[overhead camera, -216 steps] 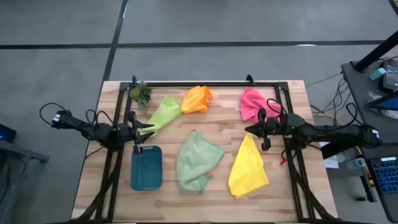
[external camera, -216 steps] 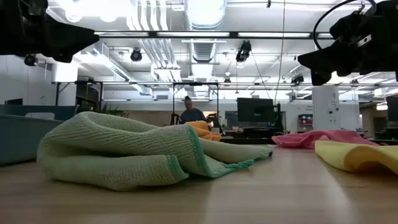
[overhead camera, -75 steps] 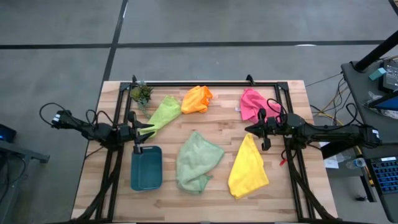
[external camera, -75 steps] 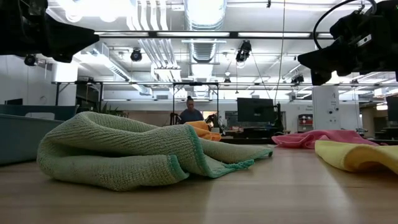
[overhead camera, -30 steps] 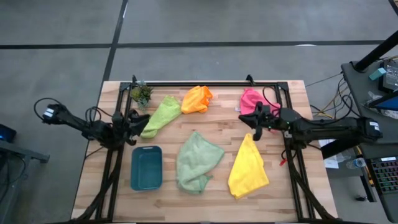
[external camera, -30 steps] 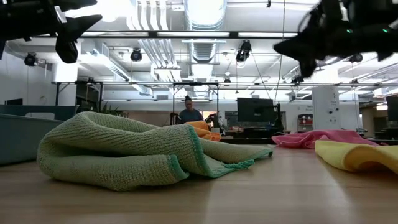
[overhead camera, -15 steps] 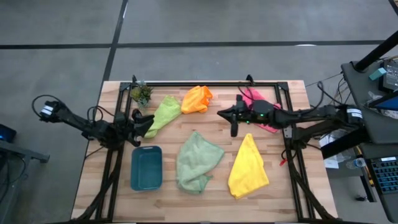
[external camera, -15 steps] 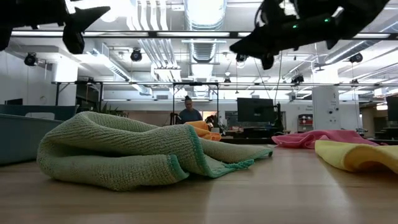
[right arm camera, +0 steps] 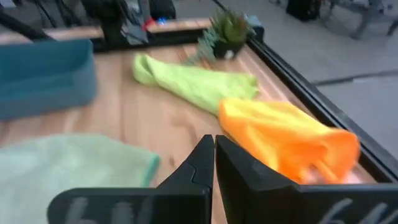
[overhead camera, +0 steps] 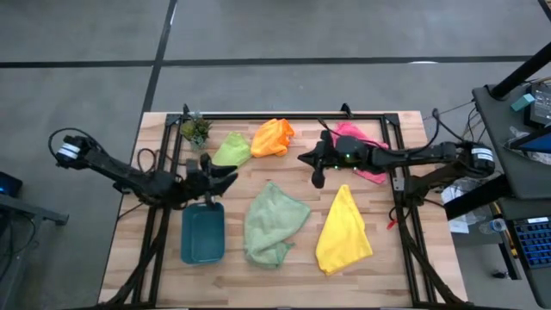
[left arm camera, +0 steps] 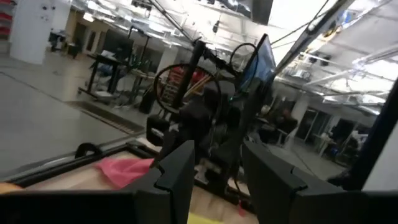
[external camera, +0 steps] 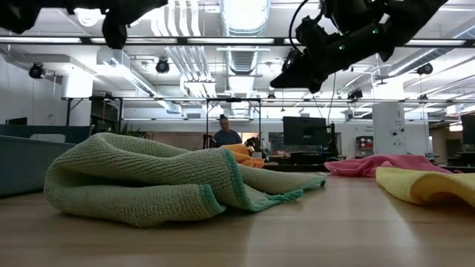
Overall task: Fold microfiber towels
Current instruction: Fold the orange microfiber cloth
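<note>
Right gripper [overhead camera: 312, 164]: clenched, empty, above table btwn soft orange microfiber towel [overhead camera: 273, 137] & crumpled pink microfiber towel [overhead camera: 357, 146]; left gripper [overhead camera: 222, 178]: fingers parted, empty, near lime green microfiber towel [overhead camera: 231, 149].

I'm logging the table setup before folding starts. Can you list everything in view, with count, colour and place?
Lime towel: one, lime green, far left, beside the plant.
Orange towel: one, orange, far middle.
Pink towel: one, pink, far right, partly under the right arm.
Sage towel: one, pale green, crumpled, centre.
Yellow towel: one, yellow, near right.
Tray: one, teal, near left.
Plant: one, green, far left corner.
Table: one, wood.
Person: one, in the room behind.
Left pincer: dark, partly open, above the tray's far end.
Right pincer: dark, shut, near the orange towel.
</note>
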Action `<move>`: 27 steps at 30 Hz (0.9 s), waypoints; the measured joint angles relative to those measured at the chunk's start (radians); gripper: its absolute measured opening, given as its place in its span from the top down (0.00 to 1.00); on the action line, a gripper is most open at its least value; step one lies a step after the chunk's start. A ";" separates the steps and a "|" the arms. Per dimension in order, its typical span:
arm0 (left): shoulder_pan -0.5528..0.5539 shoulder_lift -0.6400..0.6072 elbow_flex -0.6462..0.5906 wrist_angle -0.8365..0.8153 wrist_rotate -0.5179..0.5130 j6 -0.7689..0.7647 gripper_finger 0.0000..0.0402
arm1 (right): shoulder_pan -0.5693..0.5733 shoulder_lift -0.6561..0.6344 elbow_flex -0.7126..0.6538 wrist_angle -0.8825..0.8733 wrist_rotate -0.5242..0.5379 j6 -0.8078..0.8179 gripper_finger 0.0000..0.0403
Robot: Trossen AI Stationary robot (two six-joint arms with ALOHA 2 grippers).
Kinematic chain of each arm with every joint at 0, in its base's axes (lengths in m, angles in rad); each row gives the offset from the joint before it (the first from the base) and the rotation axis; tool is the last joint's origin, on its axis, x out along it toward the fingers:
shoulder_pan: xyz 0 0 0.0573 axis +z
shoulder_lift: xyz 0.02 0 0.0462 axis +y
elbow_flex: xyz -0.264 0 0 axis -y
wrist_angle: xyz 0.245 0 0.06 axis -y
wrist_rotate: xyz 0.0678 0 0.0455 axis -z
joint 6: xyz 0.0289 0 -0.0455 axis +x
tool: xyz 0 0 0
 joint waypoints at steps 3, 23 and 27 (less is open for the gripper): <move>0.024 0.047 0.064 -0.071 -0.001 -0.007 0.70 | -0.025 -0.020 0.027 -0.143 0.000 -0.050 0.98; 0.247 0.390 0.466 -0.499 0.082 -0.105 0.70 | -0.057 -0.073 -0.017 -0.217 -0.024 -0.250 0.98; 0.301 0.463 0.531 -0.615 0.187 -0.167 0.70 | -0.062 -0.131 -0.051 -0.218 -0.024 -0.276 0.98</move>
